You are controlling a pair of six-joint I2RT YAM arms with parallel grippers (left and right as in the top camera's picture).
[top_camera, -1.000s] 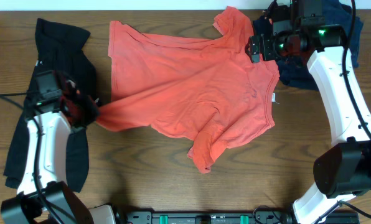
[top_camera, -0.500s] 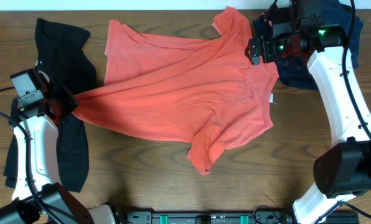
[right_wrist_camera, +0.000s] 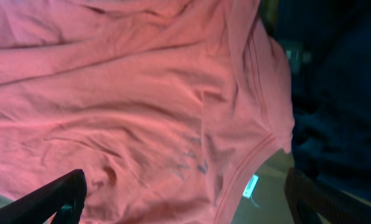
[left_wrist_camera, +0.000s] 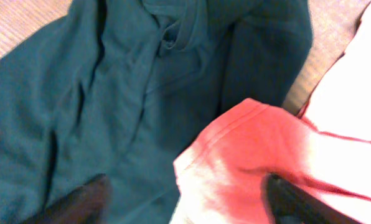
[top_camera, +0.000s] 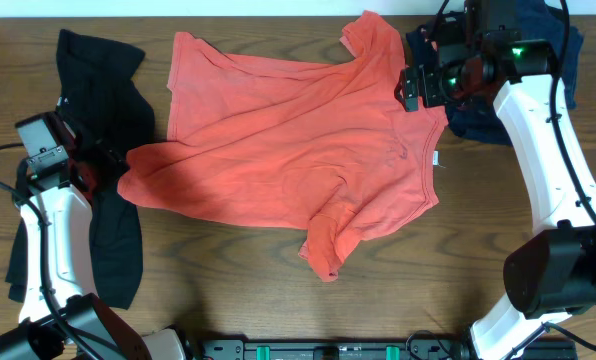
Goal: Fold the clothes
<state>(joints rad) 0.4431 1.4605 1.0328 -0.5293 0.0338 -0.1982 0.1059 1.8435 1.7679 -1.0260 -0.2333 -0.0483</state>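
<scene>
A coral T-shirt (top_camera: 298, 150) lies spread and wrinkled across the middle of the table. Its lower-left corner (left_wrist_camera: 266, 149) rests at the edge of a black garment (top_camera: 98, 90). My left gripper (top_camera: 98, 165) hovers over that corner, open (left_wrist_camera: 185, 202), with one finger over the black garment (left_wrist_camera: 111, 93) and the other over the coral cloth. My right gripper (top_camera: 418, 82) hangs open above the shirt's upper right part (right_wrist_camera: 142, 93), its fingers wide apart (right_wrist_camera: 185, 196) and holding nothing.
A dark blue garment (top_camera: 563, 60) lies bunched at the back right, partly under the right arm and beside the shirt's edge (right_wrist_camera: 341, 93). A small white tag (right_wrist_camera: 250, 185) sticks out from the shirt's right hem. Bare wood shows along the front.
My left gripper pulled the shirt's lower-left corner leftward, then opened and let it go; the corner has dropped flat. The right arm has moved slightly toward the front.
</scene>
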